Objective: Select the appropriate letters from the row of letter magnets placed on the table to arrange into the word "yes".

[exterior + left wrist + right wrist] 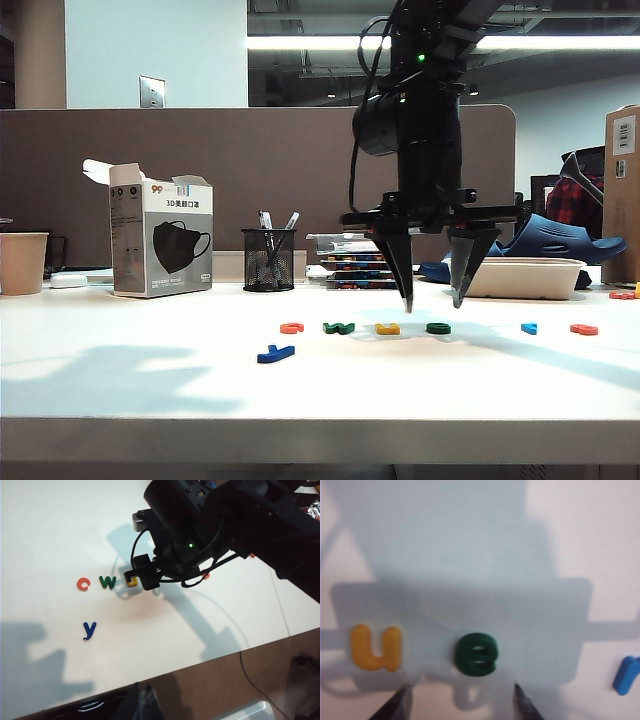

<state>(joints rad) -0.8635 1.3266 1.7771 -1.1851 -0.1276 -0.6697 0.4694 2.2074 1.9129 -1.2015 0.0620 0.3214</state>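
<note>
On a white bench (pixel 120 380), the right tool (pixel 434 300) hangs with its two fingers spread wide and empty just above the dark green e (pixel 438 328), which lies in the row of letters (pixel 387 328) midway across the bench. The blue y (pixel 275 353) already lies nearer the front edge. Fetching the e looks to be the step in hand: the tool likely needs to drop straight down and close on it; the left tool is out of sight.
</note>
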